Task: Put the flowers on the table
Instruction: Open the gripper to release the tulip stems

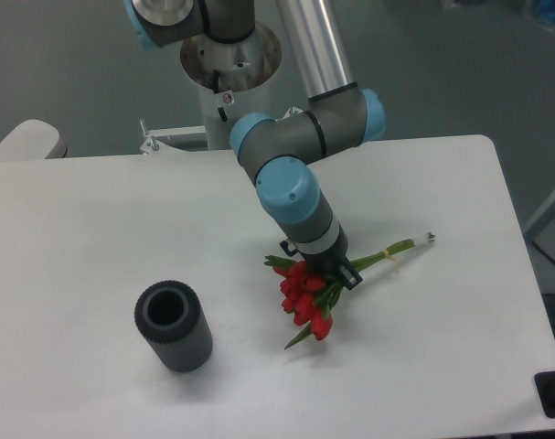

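The flowers (306, 297), a small bunch of red tulips with green leaves, hang in my gripper just above the white table (94, 238), right of centre. Their pale green tied stems (396, 249) point to the upper right. My gripper (319, 265) holds the bunch where the red heads meet the stems. Its black fingers (350, 275) are closed on the bunch. The wrist hides the fingertips and the part of the bunch between them.
A dark grey ribbed cylinder vase (174, 326) stands upright and empty at the front left, well apart from the flowers. The arm's base (229, 64) is at the table's far edge. The table's right edge (515, 229) is close to the stem ends.
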Available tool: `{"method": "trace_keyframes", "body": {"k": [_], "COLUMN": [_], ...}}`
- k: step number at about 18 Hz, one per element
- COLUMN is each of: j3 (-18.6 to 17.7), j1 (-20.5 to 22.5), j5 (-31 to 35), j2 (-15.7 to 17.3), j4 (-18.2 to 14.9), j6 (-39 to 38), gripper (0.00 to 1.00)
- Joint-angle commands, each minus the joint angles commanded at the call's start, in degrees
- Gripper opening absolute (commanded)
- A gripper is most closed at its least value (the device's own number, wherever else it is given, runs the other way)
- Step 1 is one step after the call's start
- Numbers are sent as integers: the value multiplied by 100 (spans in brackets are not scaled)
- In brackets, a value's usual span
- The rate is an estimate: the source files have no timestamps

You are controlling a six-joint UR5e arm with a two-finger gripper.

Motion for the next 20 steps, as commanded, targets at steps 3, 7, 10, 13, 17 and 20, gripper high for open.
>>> {"method": "trace_keyframes", "body": {"k": [3,7,10,13,17,20], "j3": [-9,53,79,359,869,1509], "j1": [-9,-9,0,0,9,9], "j5": [0,0,-9,-52,-166,-500], "j2": [-35,-18,35,132,255,246], "j4": [9,44,44,0,-184,-929], "j6": [-9,0,0,9,9,-79], "gripper": [38,90,100,100,100,100]}}
